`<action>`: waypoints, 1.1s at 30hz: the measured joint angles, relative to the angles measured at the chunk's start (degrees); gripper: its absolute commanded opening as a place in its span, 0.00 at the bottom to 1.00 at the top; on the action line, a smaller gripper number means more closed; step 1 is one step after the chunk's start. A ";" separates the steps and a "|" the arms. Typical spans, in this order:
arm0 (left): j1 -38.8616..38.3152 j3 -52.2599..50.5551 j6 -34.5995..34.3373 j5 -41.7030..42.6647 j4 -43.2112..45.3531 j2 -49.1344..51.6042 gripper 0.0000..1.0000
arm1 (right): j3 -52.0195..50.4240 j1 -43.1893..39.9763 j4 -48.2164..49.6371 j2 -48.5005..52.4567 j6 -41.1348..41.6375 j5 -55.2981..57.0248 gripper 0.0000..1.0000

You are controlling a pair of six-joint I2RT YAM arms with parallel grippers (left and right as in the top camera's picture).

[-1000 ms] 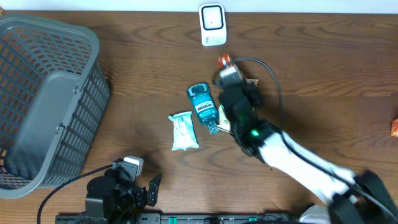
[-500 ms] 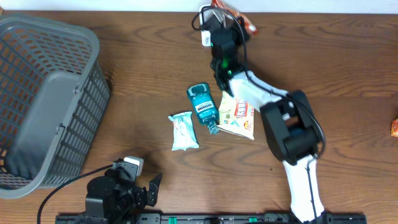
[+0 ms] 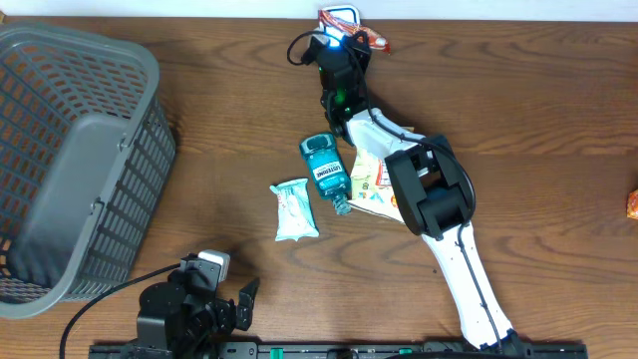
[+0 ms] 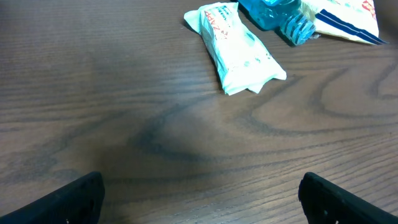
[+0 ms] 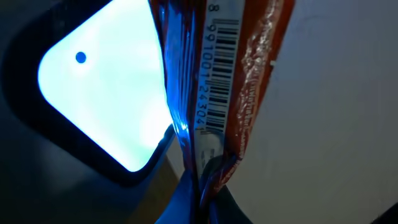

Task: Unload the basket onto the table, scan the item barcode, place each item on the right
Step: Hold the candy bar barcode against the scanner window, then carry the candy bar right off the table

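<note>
One grey basket (image 3: 80, 150) stands at nine o'clock on the wooden table (image 3: 538, 110). One left gripper (image 3: 204, 297) rests at seven o'clock, its two fingers wide apart with nothing between them. Three items lie near the centre: one wipes pack (image 3: 295, 210), one mouthwash bottle (image 3: 325, 170) and one snack bag (image 3: 371, 184). One right gripper (image 3: 341, 42) reaches to twelve o'clock, its fingers pressed together on one orange packet (image 3: 363, 32). One scanner (image 3: 339, 14) stands there too, mostly hidden under the gripper. One small orange thing (image 3: 632, 204) is cut off by the edge at three o'clock; I cannot tell what it is.

In the right wrist view the orange packet (image 5: 255, 87) hangs just beside the scanner window (image 5: 99, 93), at its three o'clock side. It is shiny foil with a crimped seam, and a white label with a black barcode (image 5: 217, 74) runs along it. Blue light falls on its folded edge.

The basket is plastic with slotted walls and rounded corners. The wipes pack is soft, white and teal, a flat pillow shape. The bottle is clear teal with a ribbed cap, lying on its side and touching the snack bag, which is flat, white and yellow. The window is a glowing white rounded shape in a dark frame.
</note>
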 measured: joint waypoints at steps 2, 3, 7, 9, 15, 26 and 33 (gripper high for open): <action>0.00 0.00 0.00 0.00 0.00 0.00 0.99 | 0.11 0.00 -0.24 0.00 -1.03 -0.02 0.01; 0.00 0.00 0.00 0.00 0.00 0.00 0.99 | 0.13 0.00 -0.76 0.00 -1.49 -0.02 0.01; 0.00 0.00 0.00 0.00 -0.02 0.00 0.99 | 0.39 -0.02 -7.85 -0.28 -2.14 0.15 0.01; 0.00 0.00 0.00 0.00 0.00 0.00 0.99 | 0.44 -0.13 -11.58 -1.29 -1.38 0.13 0.01; 0.00 0.00 -0.02 -0.02 0.02 0.02 0.99 | 0.24 -1.57 -27.98 -11.58 5.68 -1.29 0.01; 0.00 0.00 0.00 0.00 -0.02 0.02 0.99 | 2.14 -25.66 -62.31 -34.86 35.98 -11.96 0.01; 0.00 0.00 0.00 0.00 -0.02 0.02 0.99 | -3.76 -45.99 -66.93 -29.70 49.86 -19.82 0.01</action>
